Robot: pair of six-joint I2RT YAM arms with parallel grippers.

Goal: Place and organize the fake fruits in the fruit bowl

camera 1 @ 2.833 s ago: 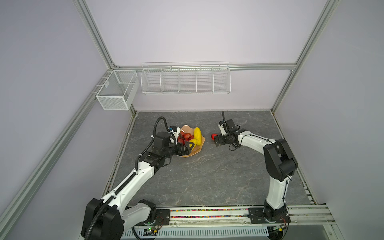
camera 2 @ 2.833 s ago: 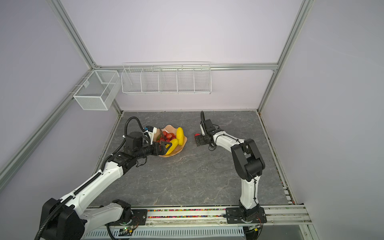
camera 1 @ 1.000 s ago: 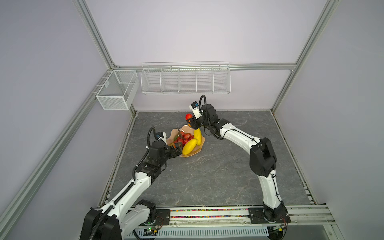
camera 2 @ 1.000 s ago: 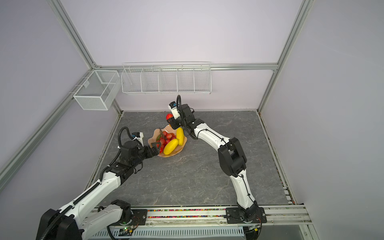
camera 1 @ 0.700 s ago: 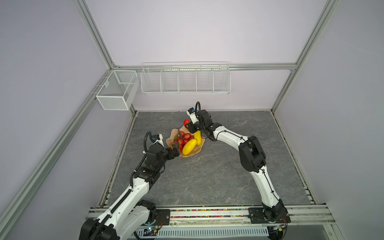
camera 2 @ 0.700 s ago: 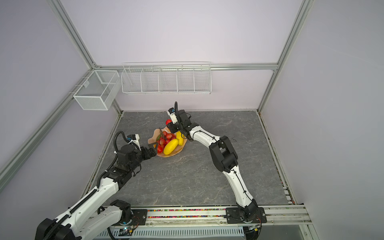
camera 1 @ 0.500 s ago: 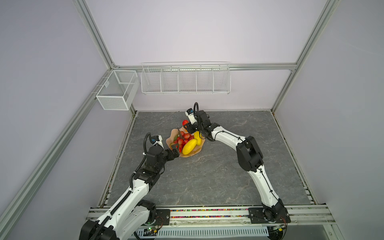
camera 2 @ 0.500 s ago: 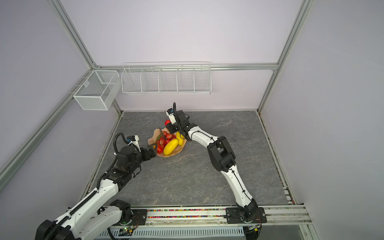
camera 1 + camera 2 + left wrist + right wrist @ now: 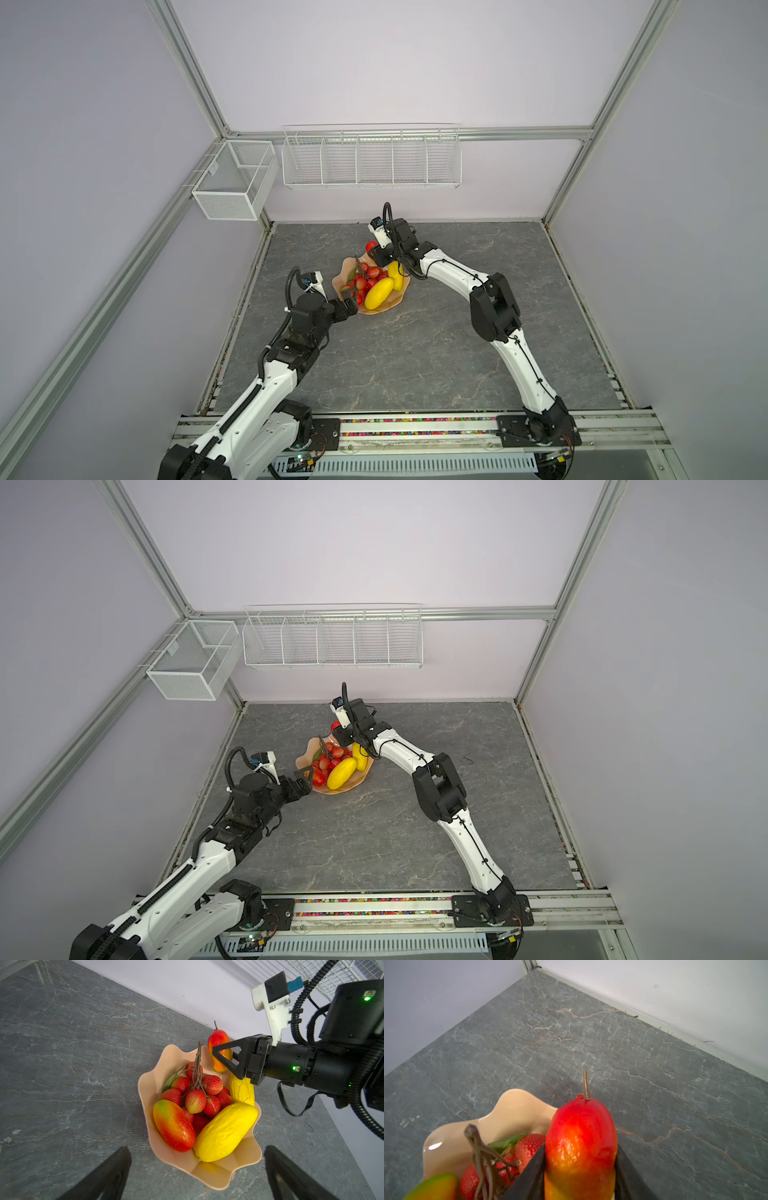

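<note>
So the right gripper (image 9: 221, 1054) is clamped on the stemmed mango (image 9: 218, 1041), one finger on each side, with the stem end sticking out past the fingertips. In both top views it hangs at the 12 o'clock edge of the fruit bowl (image 9: 216, 1174). I honestly can't tell if the mango's lower end touches the rim.

The other four fruits are already inside. The bunch of red lychees (image 9: 199, 1097) fills the middle and runs toward 11 o'clock, its dark stem poking up. The second mango (image 9: 173, 1125) lies along the 8 o'clock side, right against the lychees. The front yellow fruit (image 9: 224, 1132) runs from about 3 o'clock toward 6 o'clock, and the back yellow fruit (image 9: 242, 1091) sits around 2 o'clock, partly hidden under the right gripper.

The left gripper (image 9: 350, 304) sits just off the bowl's rim at about 8 o'clock, jaws spread wide with nothing between them. The bowl itself stands on the grey stone-look table (image 9: 415, 353), toward the back wall and a bit left of centre.
</note>
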